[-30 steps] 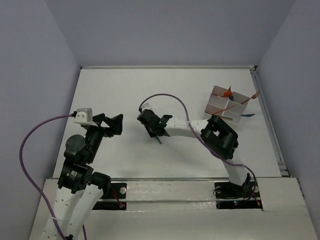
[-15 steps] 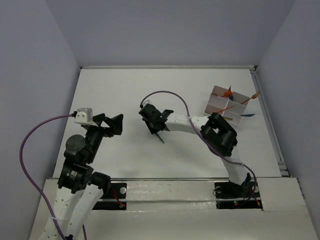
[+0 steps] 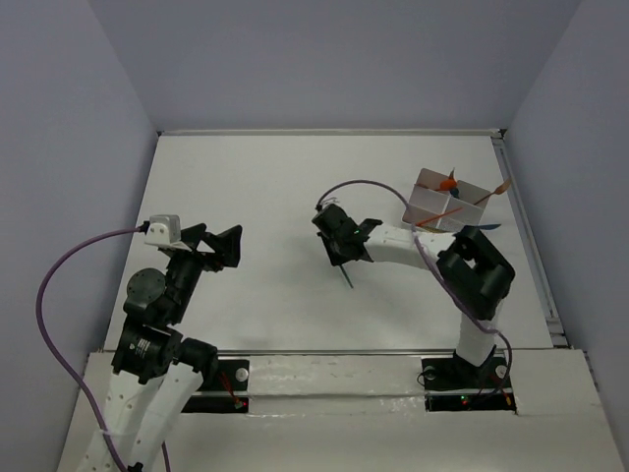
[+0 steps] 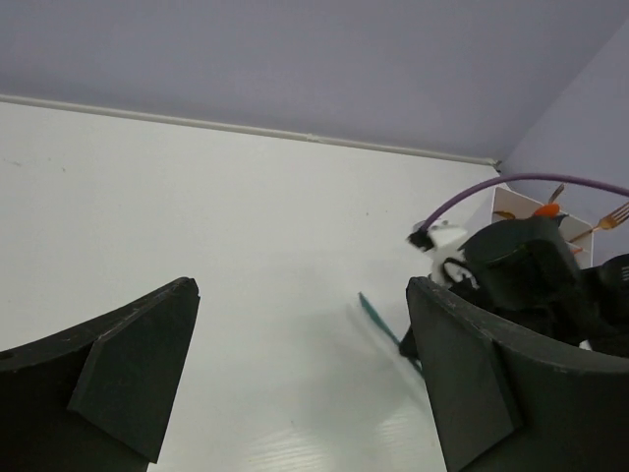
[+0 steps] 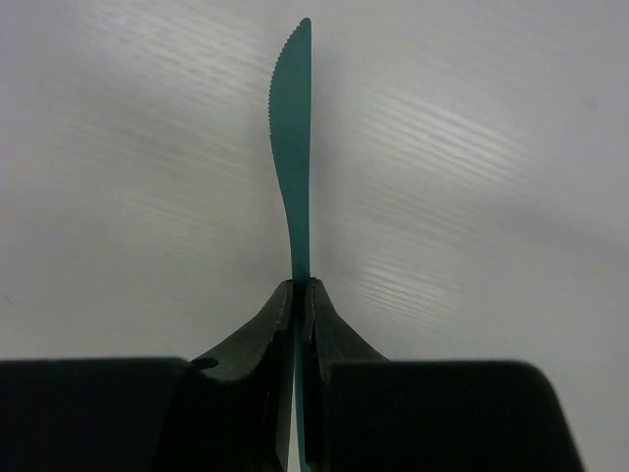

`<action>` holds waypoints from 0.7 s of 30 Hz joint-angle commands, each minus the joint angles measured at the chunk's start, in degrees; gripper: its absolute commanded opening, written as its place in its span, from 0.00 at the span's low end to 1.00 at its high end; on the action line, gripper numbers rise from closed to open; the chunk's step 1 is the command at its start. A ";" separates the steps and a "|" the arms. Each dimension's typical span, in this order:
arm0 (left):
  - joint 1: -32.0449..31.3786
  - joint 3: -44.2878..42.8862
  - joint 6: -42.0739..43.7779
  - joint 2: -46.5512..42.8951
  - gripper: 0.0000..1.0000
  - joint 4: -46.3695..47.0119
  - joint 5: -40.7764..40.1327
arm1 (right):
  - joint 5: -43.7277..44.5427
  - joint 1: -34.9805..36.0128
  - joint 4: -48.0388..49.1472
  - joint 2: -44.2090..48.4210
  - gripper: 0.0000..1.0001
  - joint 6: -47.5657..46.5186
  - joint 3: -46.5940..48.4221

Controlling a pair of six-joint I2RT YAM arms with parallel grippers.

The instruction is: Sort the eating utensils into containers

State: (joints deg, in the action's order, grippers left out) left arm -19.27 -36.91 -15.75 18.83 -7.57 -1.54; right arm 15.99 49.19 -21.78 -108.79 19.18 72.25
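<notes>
On the left, the left hand [image 3: 218, 238] hangs above the white tabletop [image 3: 246, 177] with its two fingers wide apart and nothing between them. In its own wrist camera mostly bare tabletop shows in the gap. A purple cable [image 3: 54, 285] runs in a big loop from the small camera on this hand down along the arm.

More to the right, near the middle of the tabletop, is the right hand [image 3: 343, 262]. Its fingers are pressed together on the handle of a teal plastic knife [image 5: 292, 147]. The blade with its small teeth sticks straight out ahead of the fingertips. From above, the knife slopes from the hand down toward the near edge of the tabletop. I cannot tell if the tip touches the surface. From the left wrist camera this knife shows beyond the left hand, close to its right finger.

To the right of the right hand, past its forearm and well apart from the fingertips, stands the white four-compartment box [image 3: 425, 197]. Some orange utensils [image 3: 450, 182] already stick up out of it, and an orange fork [image 3: 498, 189] leans over its right rim. A dark slim piece at that side is too small to name.
</notes>
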 commanded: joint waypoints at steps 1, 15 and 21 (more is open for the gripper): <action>-0.95 -2.12 0.02 -0.81 0.99 2.83 0.84 | 9.40 -6.90 9.64 18.93 0.07 3.14 -8.85; -5.60 -2.29 0.37 -3.18 0.99 2.56 0.75 | 35.67 -31.33 36.61 46.30 0.07 -6.25 -24.60; -8.85 -2.29 0.63 -3.18 0.99 2.47 0.92 | 40.88 -36.78 52.18 45.62 0.07 -13.37 -30.59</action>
State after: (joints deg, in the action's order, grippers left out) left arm -26.11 -36.91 -15.70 16.43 -7.60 -0.82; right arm 50.00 16.08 14.57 -62.28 11.94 43.53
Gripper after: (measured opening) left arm 0.989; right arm 0.100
